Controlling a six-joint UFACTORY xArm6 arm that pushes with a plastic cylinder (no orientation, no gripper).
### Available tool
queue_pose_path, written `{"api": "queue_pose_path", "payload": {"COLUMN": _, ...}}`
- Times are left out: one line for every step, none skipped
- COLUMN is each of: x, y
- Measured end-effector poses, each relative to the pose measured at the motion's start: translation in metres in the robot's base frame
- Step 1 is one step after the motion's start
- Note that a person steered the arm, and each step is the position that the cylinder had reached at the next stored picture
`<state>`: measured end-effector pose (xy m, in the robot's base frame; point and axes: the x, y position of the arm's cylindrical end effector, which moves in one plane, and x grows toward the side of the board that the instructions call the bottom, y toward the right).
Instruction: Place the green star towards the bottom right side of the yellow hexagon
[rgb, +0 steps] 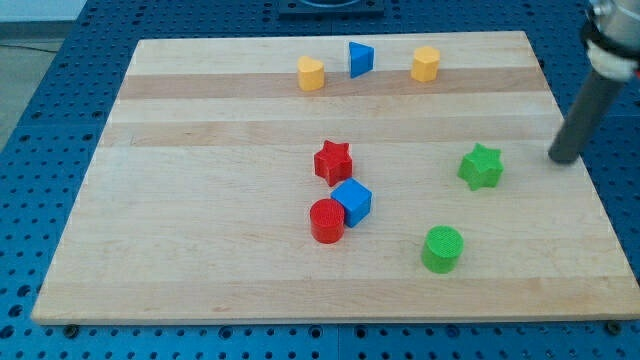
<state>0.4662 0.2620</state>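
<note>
Yellow heart (311, 74) top centre-left, blue triangle (360, 59) just right of it, yellow hexagon (425, 63) further right. Mid-board cluster: red star (333, 161), red cylinder (326, 220) touching blue cube (351, 202). Green cylinder (442, 249) lower right. Green star (481, 166) right of centre, well below hexagon, slightly right of it. My tip (564, 158) right of green star, near, not touching; bare rod, holds nothing

Lighting: bright, even, from overhead. I see only short soft shadows hugging each block. Wooden board (200, 250): faint sheen, no hard glare. Focus: blocks sharp; the rod above my tip (564, 158) blurs toward the view's top right corner.
</note>
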Motion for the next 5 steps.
{"api": "queue_pose_path", "payload": {"x": 0.024, "y": -0.068}}
{"api": "queue_pose_path", "payload": {"x": 0.023, "y": -0.098}}
{"api": "queue_pose_path", "payload": {"x": 0.017, "y": -0.098}}
{"api": "queue_pose_path", "payload": {"x": 0.006, "y": -0.098}}
{"api": "queue_pose_path", "payload": {"x": -0.024, "y": -0.098}}
